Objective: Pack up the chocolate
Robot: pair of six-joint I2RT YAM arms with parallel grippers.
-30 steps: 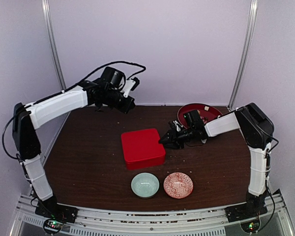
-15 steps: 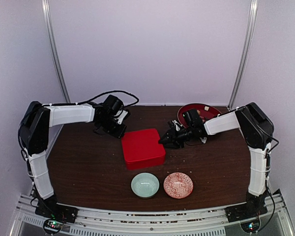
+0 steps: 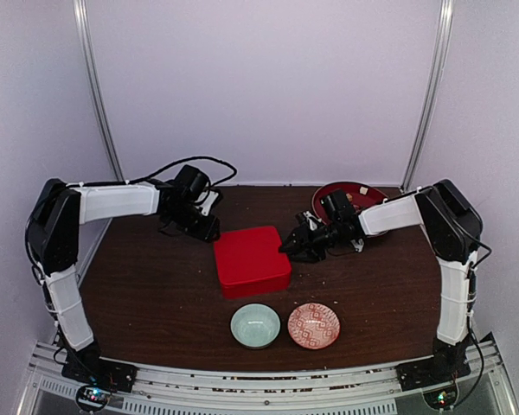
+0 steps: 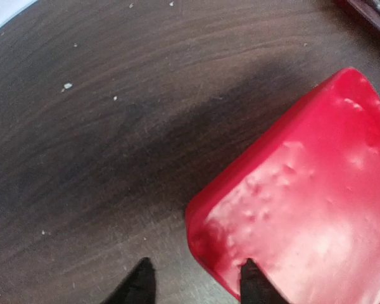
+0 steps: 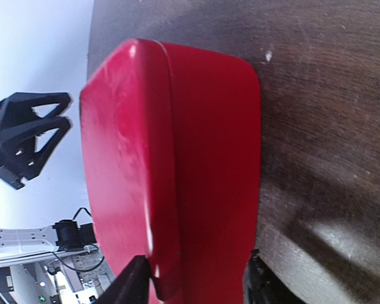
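Note:
A closed red box (image 3: 251, 259) sits mid-table. My left gripper (image 3: 209, 230) is open at its far left corner. In the left wrist view (image 4: 193, 288) one fingertip (image 4: 253, 285) is over the lid (image 4: 304, 202) and the other (image 4: 139, 288) over bare wood. My right gripper (image 3: 287, 246) is open at the box's right edge. In the right wrist view (image 5: 197, 282) the box side (image 5: 196, 158) lies between the spread jaws, fingertips (image 5: 136, 282) close against it. A few small pieces, likely the chocolates, show in the red tray at the back right.
A dark red tray (image 3: 370, 192) stands at the back right behind my right arm. A pale green bowl (image 3: 255, 325) and a pink patterned bowl (image 3: 313, 325) sit in front of the box. Small crumbs dot the wooden table (image 3: 147, 285).
My left arm has come down from high at the back to the table and closed in on the box's far left corner. The right arm and the box have not moved.

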